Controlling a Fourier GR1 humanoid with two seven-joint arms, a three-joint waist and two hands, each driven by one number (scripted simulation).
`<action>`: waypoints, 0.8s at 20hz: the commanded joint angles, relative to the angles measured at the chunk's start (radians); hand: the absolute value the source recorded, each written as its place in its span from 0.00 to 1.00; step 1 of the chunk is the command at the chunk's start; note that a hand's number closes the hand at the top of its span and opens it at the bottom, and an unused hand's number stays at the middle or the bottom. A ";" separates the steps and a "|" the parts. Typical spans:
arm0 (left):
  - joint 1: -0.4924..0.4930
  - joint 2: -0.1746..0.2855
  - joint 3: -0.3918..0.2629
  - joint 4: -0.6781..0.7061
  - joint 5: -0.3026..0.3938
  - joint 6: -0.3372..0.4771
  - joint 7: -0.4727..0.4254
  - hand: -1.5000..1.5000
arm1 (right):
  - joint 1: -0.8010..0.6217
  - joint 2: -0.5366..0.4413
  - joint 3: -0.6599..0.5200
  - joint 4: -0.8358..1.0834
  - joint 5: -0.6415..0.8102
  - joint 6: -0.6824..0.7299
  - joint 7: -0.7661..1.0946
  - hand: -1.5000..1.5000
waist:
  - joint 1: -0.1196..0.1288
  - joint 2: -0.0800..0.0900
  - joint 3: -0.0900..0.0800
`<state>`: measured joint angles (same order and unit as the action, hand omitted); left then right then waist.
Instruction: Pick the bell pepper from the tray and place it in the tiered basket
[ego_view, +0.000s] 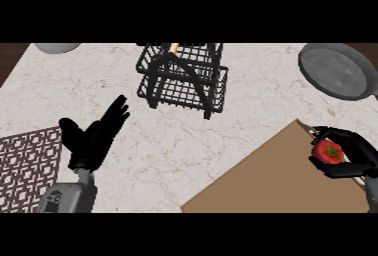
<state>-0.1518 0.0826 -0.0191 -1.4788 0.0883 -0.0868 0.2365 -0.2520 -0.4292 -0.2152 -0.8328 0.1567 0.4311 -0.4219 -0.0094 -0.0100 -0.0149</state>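
Marking on left forearm (69, 198): too small to be read. Bell pepper (329, 151) clasped by curled fingers of right hand (359, 151), at right end of tray (258, 185). Left hand (92, 137) held open, fingers straight.

A: Worktop (221, 135)?
B: Pale marble. Black wire tiered basket (181, 75) stands beyond the left hand (92, 140), off toward the right hand (354, 152).
A: Under the right hand?
B: Brown tray (280, 180), lying flat. Grey pan (336, 70) beyond that hand.
A: Left side?
B: Patterned mat (29, 165) just outside the left hand; grey bowl (57, 47) well beyond it, cut off.
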 joint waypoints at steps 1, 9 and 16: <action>0.014 0.016 0.010 -0.003 -0.005 -0.003 -0.010 0.50 | 0.036 0.056 0.073 -0.065 0.164 -0.279 0.181 1.00 | -0.002 -0.002 0.005; 0.016 0.023 0.023 -0.001 -0.012 0.015 0.002 0.50 | 0.069 0.068 0.185 -0.221 0.415 -0.536 0.498 1.00 | -0.037 -0.024 -0.008; 0.030 0.017 0.027 0.001 -0.006 0.020 0.009 0.50 | 0.025 0.273 0.260 -0.510 0.503 -0.695 0.780 1.00 | -0.061 -0.042 -0.003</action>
<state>-0.1296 0.0969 0.0002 -1.4790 0.0790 -0.0684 0.2448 -0.2093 -0.2492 -0.0058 -1.2100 0.5979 -0.1817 0.2134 -0.0623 -0.0480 -0.0255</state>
